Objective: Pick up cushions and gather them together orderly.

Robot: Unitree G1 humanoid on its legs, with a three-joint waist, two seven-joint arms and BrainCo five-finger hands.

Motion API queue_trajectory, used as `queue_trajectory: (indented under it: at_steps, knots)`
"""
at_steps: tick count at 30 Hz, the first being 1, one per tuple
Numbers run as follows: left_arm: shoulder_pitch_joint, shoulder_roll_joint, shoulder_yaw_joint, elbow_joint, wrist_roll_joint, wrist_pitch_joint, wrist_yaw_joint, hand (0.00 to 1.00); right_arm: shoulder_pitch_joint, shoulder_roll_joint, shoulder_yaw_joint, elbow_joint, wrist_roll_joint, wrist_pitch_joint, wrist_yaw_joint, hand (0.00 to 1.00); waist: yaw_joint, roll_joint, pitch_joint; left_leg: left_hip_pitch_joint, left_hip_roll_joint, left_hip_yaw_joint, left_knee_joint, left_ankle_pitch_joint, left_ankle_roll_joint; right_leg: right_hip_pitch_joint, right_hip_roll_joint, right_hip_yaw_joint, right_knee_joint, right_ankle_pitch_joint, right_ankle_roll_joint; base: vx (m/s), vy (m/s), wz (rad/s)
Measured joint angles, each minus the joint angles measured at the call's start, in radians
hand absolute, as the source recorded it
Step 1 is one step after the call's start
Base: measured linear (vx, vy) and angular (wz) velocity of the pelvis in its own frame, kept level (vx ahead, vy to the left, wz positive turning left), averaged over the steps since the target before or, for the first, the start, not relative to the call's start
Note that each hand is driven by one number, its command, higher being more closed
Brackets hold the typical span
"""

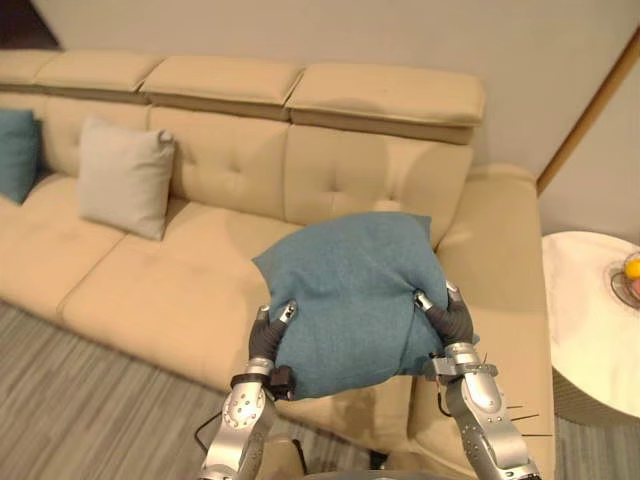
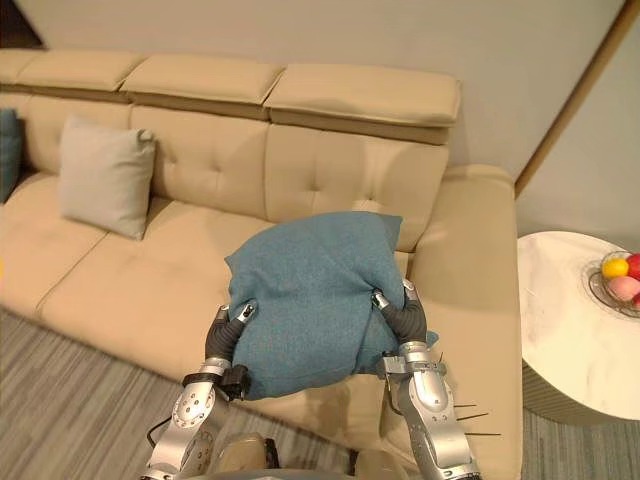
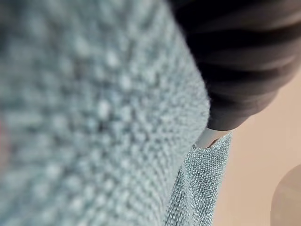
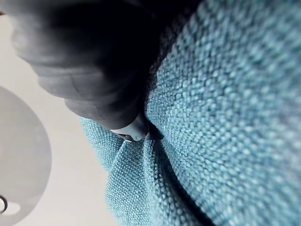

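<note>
As 2 hands (image 1: 265, 340) (image 1: 455, 322) clutch 1 teal cushion (image 1: 350, 295), 2 other cushions (image 1: 125, 178) (image 1: 17, 152) lean beyond.

No legible writing, label or number on the teal cushion (image 1: 350, 300), sofa (image 1: 190, 270) or round table (image 1: 585, 330)

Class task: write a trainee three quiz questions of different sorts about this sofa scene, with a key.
1. True or false: the nearer teal cushion lies flat on the seat of the sofa.
2. That cushion is gripped by: A one hand; B both hands; C no hand.
3. Fill in: the fruit bowl stands on a round white ____.
Key: 1 false, it is held up; 2 B, left hand and right hand; 3 table.
</note>
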Motion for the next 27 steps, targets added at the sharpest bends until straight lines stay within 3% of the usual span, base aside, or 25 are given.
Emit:
queue_trajectory:
  at_steps: [2, 4, 9, 15, 19, 23, 27]
  knots:
    - [-0.001, 0.031, 0.008, 0.0, 0.0, 0.003, 0.0, 1.0, -0.008, 0.052, -0.003, 0.031, -0.019, 0.001, 0.0, 1.0, -0.025, -0.065, -0.004, 0.052, -0.033, 0.084, -0.065, -0.007, 0.008, -0.014, -0.045, 0.066, -0.013, 0.014, 0.027, 0.19, 0.292, -0.84]
    - [0.006, 0.041, 0.012, 0.0, 0.0, 0.006, 0.0, 1.0, -0.013, 0.052, -0.001, 0.031, -0.049, 0.004, 0.011, 1.0, -0.019, -0.08, -0.005, 0.084, -0.044, 0.165, -0.083, -0.02, 0.036, -0.016, -0.068, 0.127, -0.044, 0.035, 0.059, 0.08, 0.21, -1.11]
    - [0.005, 0.04, 0.08, -0.005, 0.049, 0.006, 0.004, 1.0, -0.083, 0.053, 0.039, 0.051, -0.11, 0.01, 0.011, 1.0, -0.01, -0.084, -0.006, 0.126, -0.046, 0.334, -0.137, -0.027, 0.05, -0.067, -0.082, 0.198, -0.107, 0.111, 0.075, -0.01, 0.082, -0.99]
    - [-0.076, 0.038, 0.084, 0.005, 0.111, 0.006, 0.074, 1.0, -0.213, 0.05, 0.04, 0.125, -0.18, 0.01, -0.04, 1.0, -0.018, -0.082, -0.005, 0.083, -0.039, 0.352, -0.183, 0.013, 0.058, -0.103, -0.098, 0.131, -0.194, 0.189, 0.063, -0.07, -0.029, -0.15]
    - [-0.446, 0.071, 0.116, 0.16, 0.123, 0.007, 0.18, 1.0, -0.587, 0.052, 0.023, 0.286, -0.263, 0.018, -0.176, 1.0, -0.002, -0.071, 0.114, -0.069, -0.049, 0.316, -0.193, 0.092, 0.07, -0.234, -0.104, 0.043, -0.203, 0.249, 0.066, -0.25, -0.055, 0.26]
    - [-0.916, 0.189, 0.134, 0.285, 0.126, 0.029, 0.283, 1.0, -0.971, 0.079, -0.122, 0.384, -0.327, 0.061, -0.298, 1.0, 0.043, -0.069, 0.248, -0.178, -0.048, 0.284, -0.248, 0.196, 0.076, -0.351, -0.097, -0.002, -0.202, 0.305, 0.063, -0.26, -0.04, 0.22]
    - [-1.207, 0.238, 0.152, 0.375, 0.13, 0.029, 0.327, 1.0, -1.201, 0.102, -0.215, 0.469, -0.322, 0.06, -0.364, 1.0, 0.051, -0.062, 0.28, -0.231, -0.054, 0.266, -0.299, 0.252, 0.08, -0.415, -0.097, -0.03, -0.202, 0.325, 0.059, -0.17, -0.029, 0.17]
